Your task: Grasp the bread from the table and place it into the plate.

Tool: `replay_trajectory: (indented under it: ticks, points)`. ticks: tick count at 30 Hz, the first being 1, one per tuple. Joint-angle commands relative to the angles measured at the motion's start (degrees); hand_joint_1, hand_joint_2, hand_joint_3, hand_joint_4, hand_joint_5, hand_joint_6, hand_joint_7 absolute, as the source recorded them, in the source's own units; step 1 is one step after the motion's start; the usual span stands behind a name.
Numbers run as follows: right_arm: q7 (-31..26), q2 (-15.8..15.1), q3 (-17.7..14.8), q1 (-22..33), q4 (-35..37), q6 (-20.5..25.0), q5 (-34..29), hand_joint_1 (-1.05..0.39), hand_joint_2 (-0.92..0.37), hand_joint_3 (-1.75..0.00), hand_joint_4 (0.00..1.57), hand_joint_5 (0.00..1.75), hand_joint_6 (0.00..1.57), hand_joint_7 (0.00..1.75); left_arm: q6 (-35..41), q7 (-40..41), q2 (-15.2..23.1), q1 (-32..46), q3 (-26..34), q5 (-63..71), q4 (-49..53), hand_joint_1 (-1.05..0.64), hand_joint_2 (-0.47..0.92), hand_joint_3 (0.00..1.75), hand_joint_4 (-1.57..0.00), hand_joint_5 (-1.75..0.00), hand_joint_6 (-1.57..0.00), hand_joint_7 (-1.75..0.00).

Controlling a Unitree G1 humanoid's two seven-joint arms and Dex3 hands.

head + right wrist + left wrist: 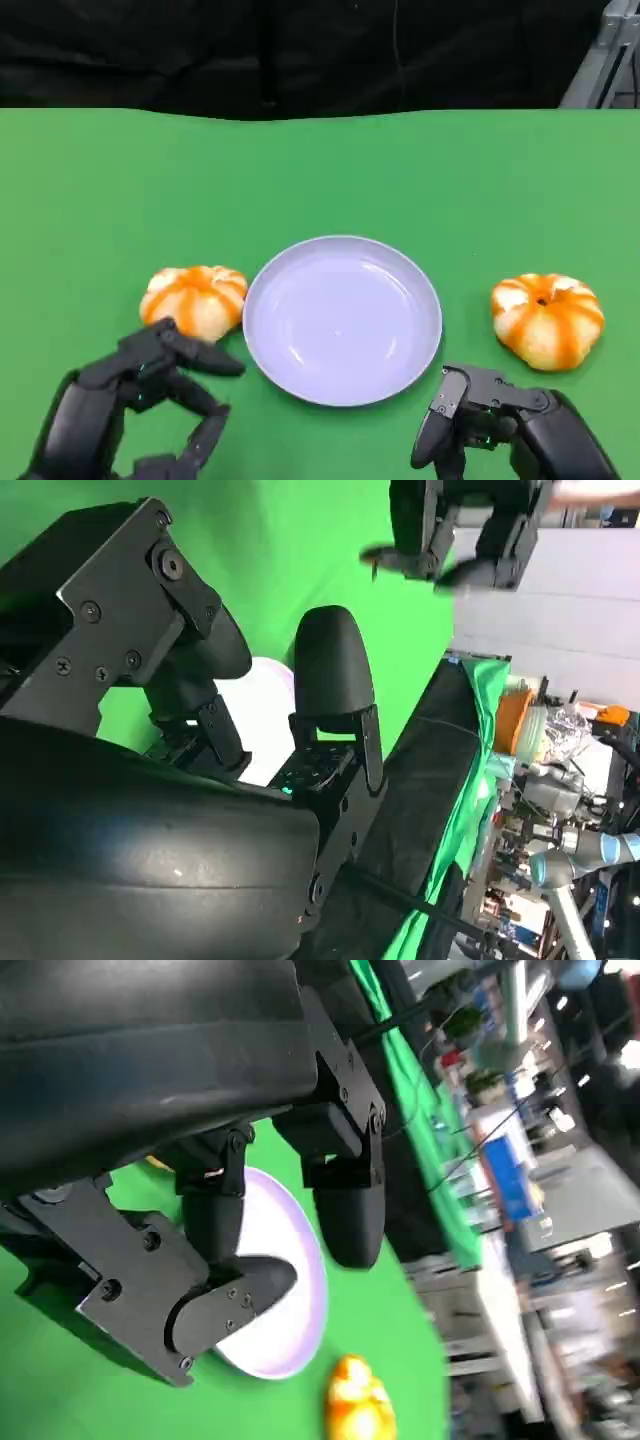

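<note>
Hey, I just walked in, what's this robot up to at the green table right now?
It looks set to move bread onto the plate, which sits empty at the middle of the green table. Two orange-striped buns flank it: the left bun close beside the rim, the right bun apart from it. The left hand hovers open just in front of the left bun, holding nothing. The right hand hovers near the plate's front edge, also holding nothing.

Left hand (140, 395) spread and holding nothing; right hand (490, 415) seemingly loosely curled, also holding nothing.
</note>
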Motion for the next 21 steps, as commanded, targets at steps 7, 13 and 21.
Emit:
replay_trajectory:
  ticks: [7,13,21]
  points:
    - [-0.2,-0.2,-0.3,0.4,0.4,-0.9,0.3,0.16,-0.30,-1.48,0.89,1.67,0.77,1.45,15.3,1.1,9.7,-11.6,-4.5,27.9,-1.0,-0.47,0.92,0.10,-0.33,-0.79,-0.43,-0.24]
    - [-0.3,-0.1,-0.2,0.5,0.4,-1.0,0.3,0.15,-0.30,-1.48,0.89,1.67,0.77,1.45,17.3,0.9,11.5,-16.8,-7.5,36.0,3.0,-0.52,0.92,0.09,-0.23,-0.71,-0.41,-0.16]
    - [-0.5,0.0,0.2,0.5,0.7,-1.8,-0.2,0.16,-0.30,-1.48,0.90,1.67,0.77,1.45,19.8,-3.7,15.4,-25.1,-13.7,46.2,10.6,-0.59,0.92,0.10,-0.06,-0.62,-0.31,-0.08]
